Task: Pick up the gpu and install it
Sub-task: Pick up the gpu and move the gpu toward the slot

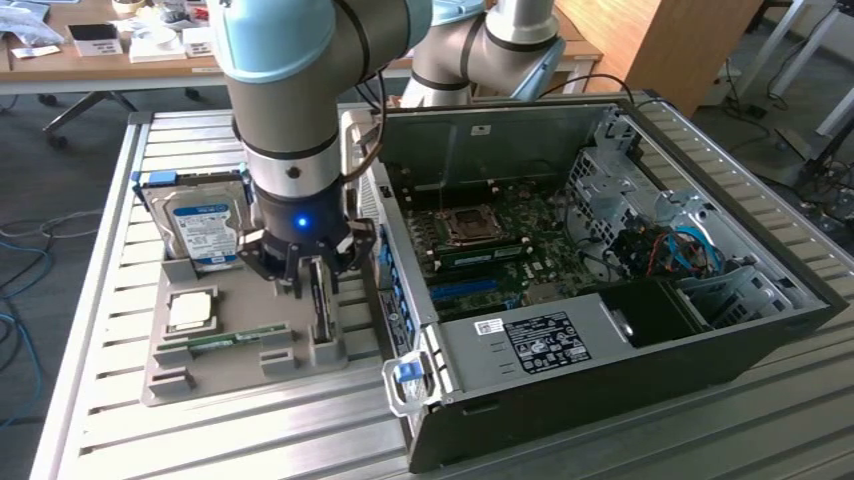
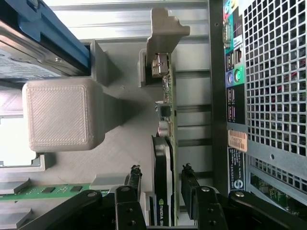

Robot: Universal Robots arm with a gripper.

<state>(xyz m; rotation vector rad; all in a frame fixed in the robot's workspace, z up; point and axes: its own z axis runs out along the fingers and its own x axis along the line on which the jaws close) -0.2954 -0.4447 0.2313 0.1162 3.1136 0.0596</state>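
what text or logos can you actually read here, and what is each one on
"NVIDIA": on the black face of the gpu, wrist view.
Blue label on the hard drive: too small to read.
Sticker on the power supply: blurred, unreadable.
Rear stickers on the computer case: too small to read.

We count one robot arm (image 1: 287,100) carrying one gripper (image 1: 310,285) with two fingers (image 2: 136,182), and one slatted metal table (image 1: 94,330). The table bears one grey holder tray (image 1: 227,378) on the exterior view's left and one open computer case (image 1: 747,345) on the exterior view's right. On the tray we count four parts: one gpu (image 1: 319,305), one hard drive (image 1: 203,228), one green memory stick (image 1: 234,338) and one square processor chip (image 1: 191,310). Inside the case we count one motherboard (image 1: 534,250), one processor socket (image 1: 470,225) and one labelled power supply (image 1: 527,340).
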